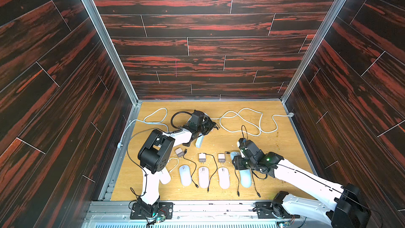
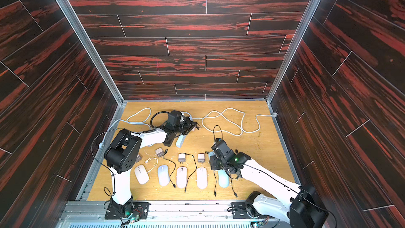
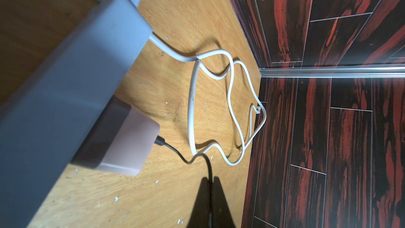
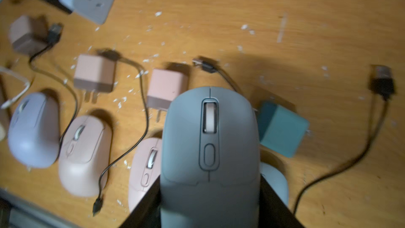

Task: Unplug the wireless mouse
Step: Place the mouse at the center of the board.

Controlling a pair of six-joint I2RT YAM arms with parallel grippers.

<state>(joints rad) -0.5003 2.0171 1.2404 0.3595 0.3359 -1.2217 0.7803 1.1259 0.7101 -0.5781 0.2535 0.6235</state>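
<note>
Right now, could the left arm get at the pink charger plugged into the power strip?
Probably yes. The left fingers are shut on the black cable close to the pink charger, with only bare table between; they would need to let go first.

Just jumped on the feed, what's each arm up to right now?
The left pincer is shut on a thin black cable that runs into a pink charger, which is still plugged into the power strip at the back of the table. The right pincer holds a grey mouse by its sides, above the row of other mice and loose chargers near the front. Whether that cable reaches the held mouse cannot be told.
</note>
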